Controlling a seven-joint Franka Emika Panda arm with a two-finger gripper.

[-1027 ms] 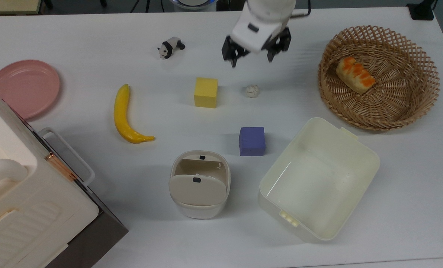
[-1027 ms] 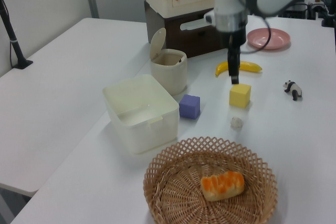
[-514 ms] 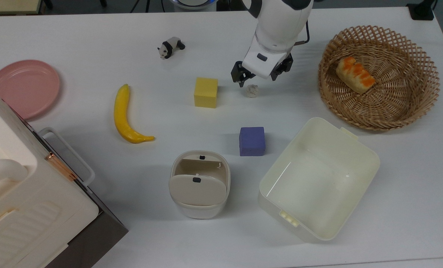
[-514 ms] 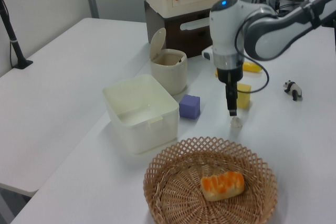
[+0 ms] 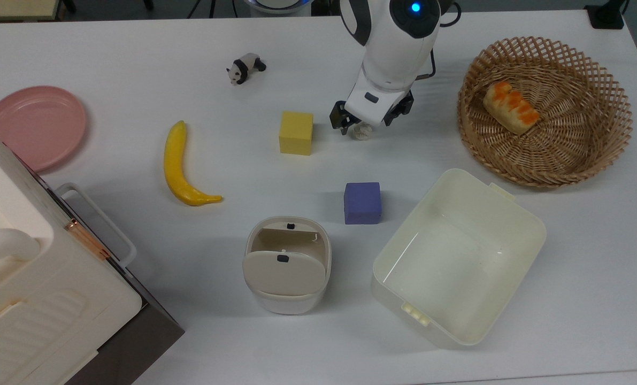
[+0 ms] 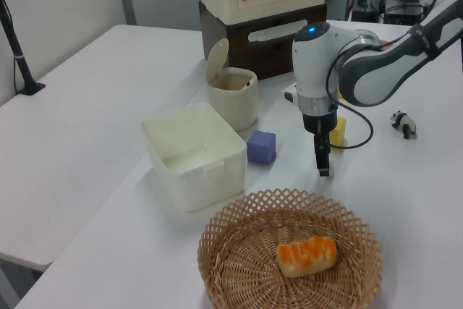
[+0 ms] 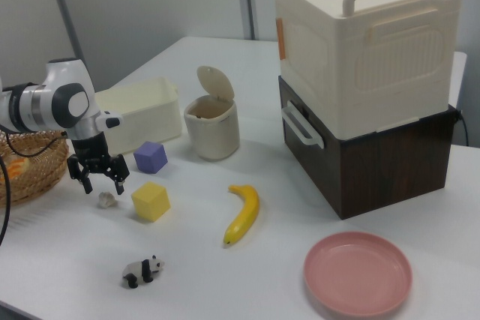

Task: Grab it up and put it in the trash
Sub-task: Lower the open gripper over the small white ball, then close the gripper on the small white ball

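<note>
The tiny crumpled white paper wad [image 5: 361,133] lies on the white table, to the right of the yellow cube [image 5: 296,132] in the top view. My gripper [image 5: 363,122] hangs directly over it, open, with one dark finger on each side. In the right view, the gripper [image 7: 99,182] has its fingertips just above the wad [image 7: 106,199]. In the left view, the gripper [image 6: 323,168] points straight down and hides the wad. The trash [image 5: 286,272], a small cream bin with its flap lid tipped up, stands near the table's front, also seen as the bin [image 7: 211,127].
A purple cube [image 5: 362,202] sits between the wad and the bin. A large cream tub [image 5: 446,262] is at the top view's right front. A wicker basket [image 5: 543,179] holds a bread. A banana [image 5: 182,166], panda figurine [image 5: 245,68], pink plate [image 5: 35,125] and a cream box on a dark cabinet [image 5: 40,299] lie at the top view's left.
The gripper came almost straight down from higher up to just above the wad, staying open. The wad has not moved.
</note>
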